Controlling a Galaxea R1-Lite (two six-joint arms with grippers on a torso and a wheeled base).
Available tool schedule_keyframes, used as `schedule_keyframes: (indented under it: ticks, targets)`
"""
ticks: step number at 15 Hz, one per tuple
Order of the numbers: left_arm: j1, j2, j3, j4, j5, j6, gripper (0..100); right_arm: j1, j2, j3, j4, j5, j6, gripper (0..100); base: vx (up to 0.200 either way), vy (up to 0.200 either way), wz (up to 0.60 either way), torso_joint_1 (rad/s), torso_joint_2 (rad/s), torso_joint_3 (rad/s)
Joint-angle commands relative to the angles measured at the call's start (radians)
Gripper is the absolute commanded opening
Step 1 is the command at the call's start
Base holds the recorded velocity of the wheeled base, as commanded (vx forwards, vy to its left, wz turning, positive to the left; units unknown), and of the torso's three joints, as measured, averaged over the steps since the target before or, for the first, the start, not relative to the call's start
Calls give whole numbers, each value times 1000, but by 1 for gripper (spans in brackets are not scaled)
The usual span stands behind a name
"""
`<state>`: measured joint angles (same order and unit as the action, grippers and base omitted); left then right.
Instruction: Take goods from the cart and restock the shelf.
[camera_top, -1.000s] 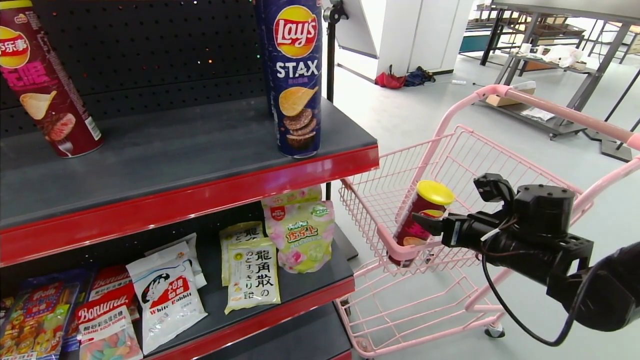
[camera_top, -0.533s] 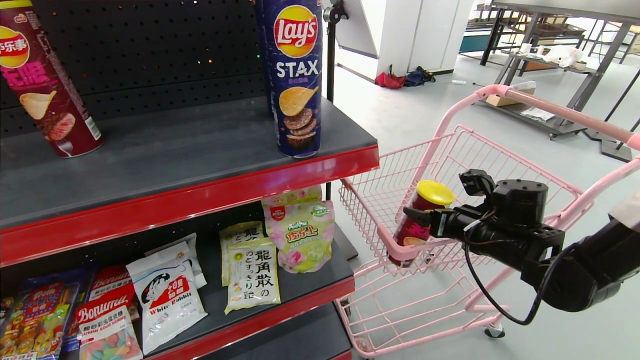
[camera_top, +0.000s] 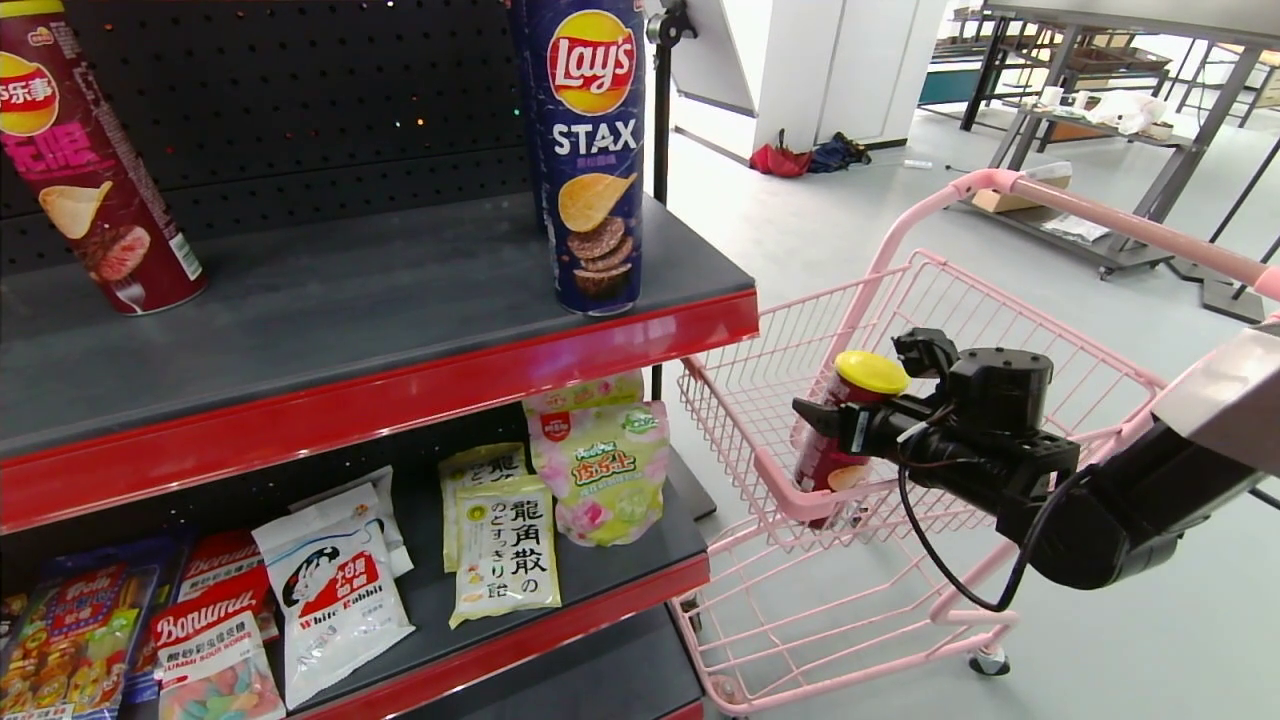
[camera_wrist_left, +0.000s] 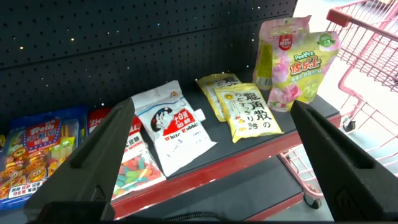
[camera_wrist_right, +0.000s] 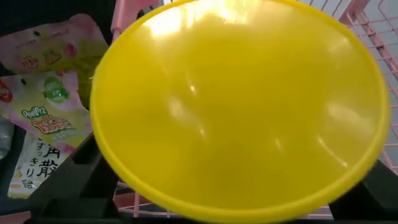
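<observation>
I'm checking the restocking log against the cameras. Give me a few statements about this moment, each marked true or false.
1. The red chip can with the yellow lid is in the pink cart. True.
2. The right gripper is up at the top shelf. False: it is in the cart, its fingers on either side of the red chip can just under the lid.
3. The left gripper is open and holds nothing. True.
4. The blue chip can lies on its side. False: it stands upright near the top shelf's front edge.
5. The lower shelf holds cans. False: flat snack bags lie on it.
</observation>
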<state>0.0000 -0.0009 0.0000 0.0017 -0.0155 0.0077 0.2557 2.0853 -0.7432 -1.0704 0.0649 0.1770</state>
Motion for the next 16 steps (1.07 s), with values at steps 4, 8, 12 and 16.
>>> schedule_keyframes:
  ticks: [4, 8, 12, 16]
  targets:
    - [0, 1, 0, 0, 0, 0, 100, 3, 33, -35, -2, -33, 2, 0, 0, 0, 0, 0, 0, 0]
    - [0, 1, 0, 0, 0, 0, 100, 2, 15, -36, 0, -40, -2, 0, 0, 0, 0, 0, 0, 0]
    - [0, 1, 0, 1, 0, -3, 100, -13, -194, -177, 149, -36, -113, 0, 0, 0, 0, 0, 0, 0]
    - [0, 1, 0, 1, 0, -5, 100, -12, -424, -389, 420, -45, -140, 0, 0, 0, 0, 0, 0, 0]
